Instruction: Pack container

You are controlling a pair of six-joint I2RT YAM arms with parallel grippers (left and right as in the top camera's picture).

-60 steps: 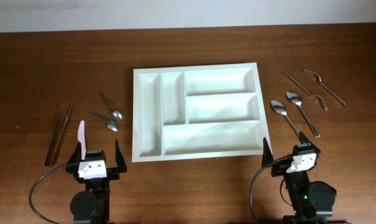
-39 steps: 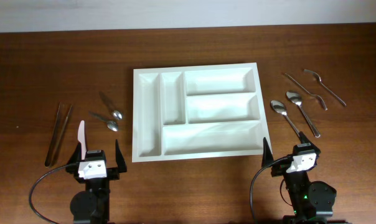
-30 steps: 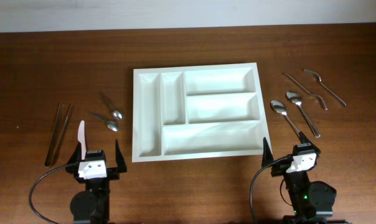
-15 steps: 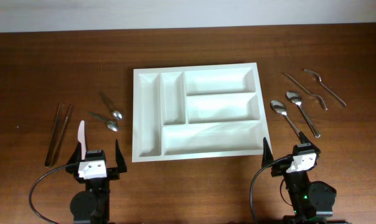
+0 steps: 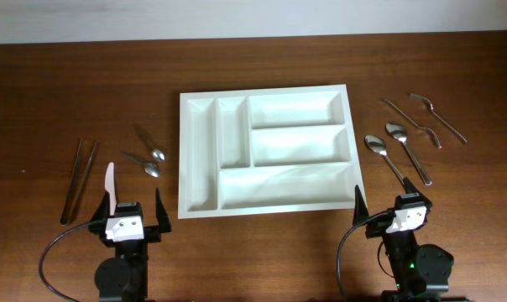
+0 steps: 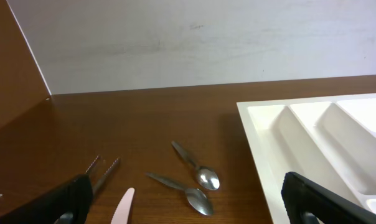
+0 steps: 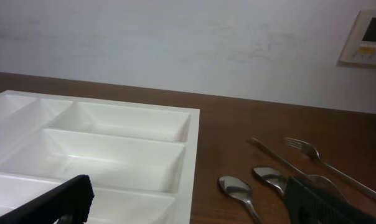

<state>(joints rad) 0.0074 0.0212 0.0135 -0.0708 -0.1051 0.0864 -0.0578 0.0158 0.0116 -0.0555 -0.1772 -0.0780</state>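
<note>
Ok, overhead view: the container (image 5: pixel 300 144), big white tray, sits mid-table on the dark wood table (image 5: pixel 52 92), all five compartments bare.

Left gripper (image 5: pixel 129 206) is parked at the near edge, just off the tray's near-left corner, jaws spread wide, nothing between them. Right gripper (image 5: pixel 392 201) is at the near edge too, just off the tray's near-right corner, jaws also wide apart & holding nothing.

Utensils on the left: two small spoons (image 5: pixel 150 157) lie close together near the tray's left rim, not touching it. Further left there's a pair of dark sticks (image 5: pixel 80 179), side by side. A pale knife (image 5: pixel 109 186) lies between the sticks & the spoons, its near end right by the left gripper.

On the right: two bigger spoons (image 5: pixel 388 159) lie side by side, w/ bowls toward the far side, near the tray's right rim. Beyond them are a fork (image 5: pixel 438 117) & another slim metal piece (image 5: pixel 409 122); can't tell what kind.
</note>
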